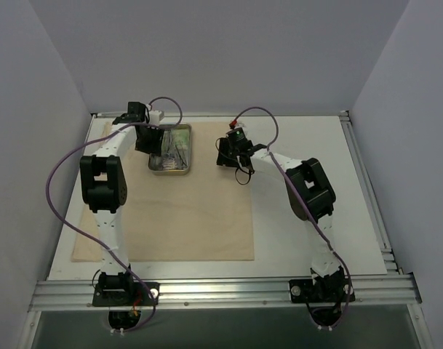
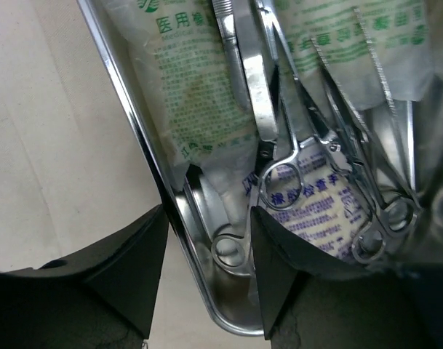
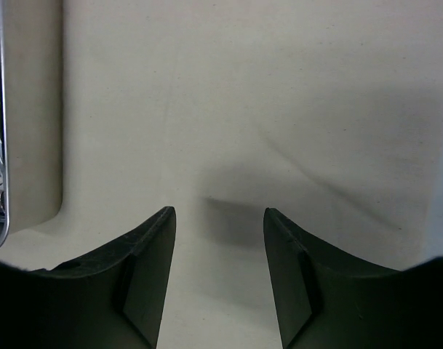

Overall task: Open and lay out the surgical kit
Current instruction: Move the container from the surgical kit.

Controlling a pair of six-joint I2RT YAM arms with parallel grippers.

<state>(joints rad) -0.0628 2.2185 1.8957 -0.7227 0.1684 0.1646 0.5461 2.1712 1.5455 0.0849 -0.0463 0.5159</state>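
Steel rectangular tray [image 2: 145, 156] rim sits between the open left end effector [image 2: 206, 251] fingers; close squarely there, while the right end effector [image 3: 217, 251] hovers open.

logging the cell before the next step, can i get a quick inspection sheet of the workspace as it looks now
surface: white table, bare on its right half
job's things: beige cloth spread flat on the left half; steel tray at its far edge, holding scissor-like tools over green and white packets
clutter: nothing seen
hands: left hand open, its fingers straddling the tray's left wall; right hand open over bare cloth beside the tray, holding nothing
cables: purple cable looping off each arm, clear of the tray
surroundings: plain grey walls on three sides, metal rail along the near edge
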